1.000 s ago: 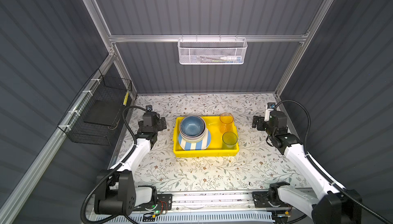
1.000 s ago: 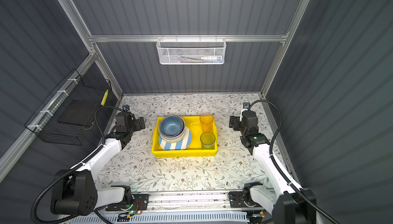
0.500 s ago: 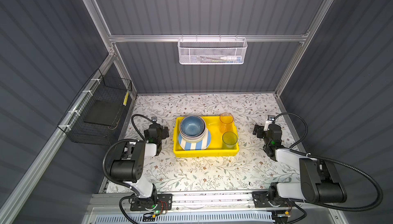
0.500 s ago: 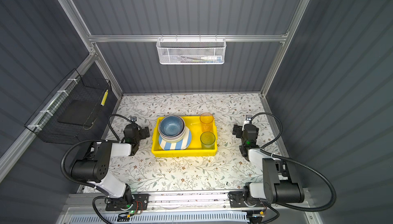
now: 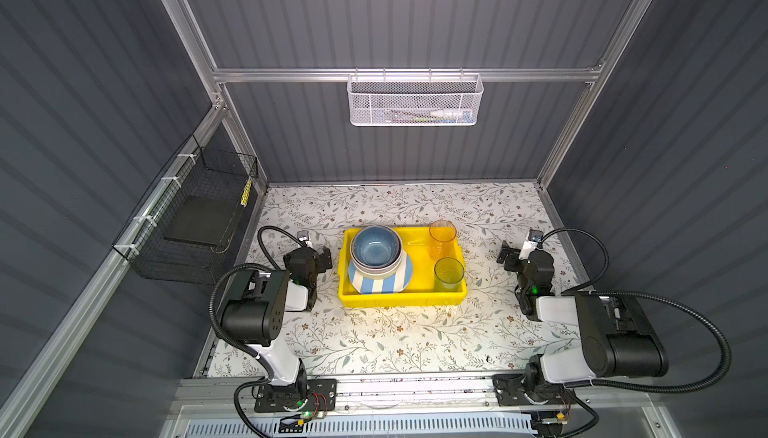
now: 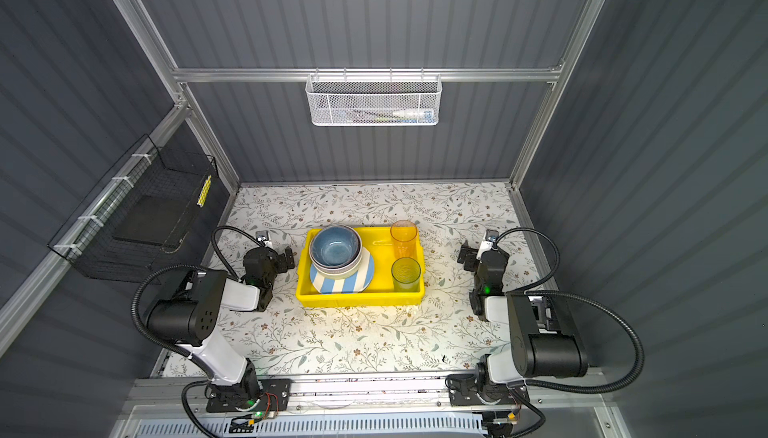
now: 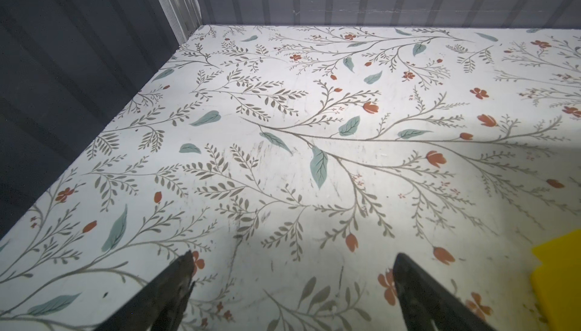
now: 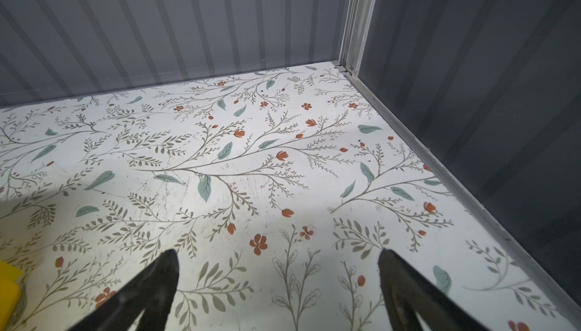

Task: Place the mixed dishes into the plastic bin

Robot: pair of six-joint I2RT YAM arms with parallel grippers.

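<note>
Arms (image 5: 254,315) back, dishes (image 5: 375,249) in bin (image 5: 401,301)

In both top views the left arm (image 5: 257,311) sits folded on itself at about 8 o'clock and the right arm (image 5: 602,332) likewise at about 4 o'clock, both wrists reaching toward 12 o'clock. The left gripper (image 7: 294,260) has its jaws spread wide, tips angled forward and down. The right gripper (image 8: 276,254) mirrors it, jaws equally wide apart.
</note>
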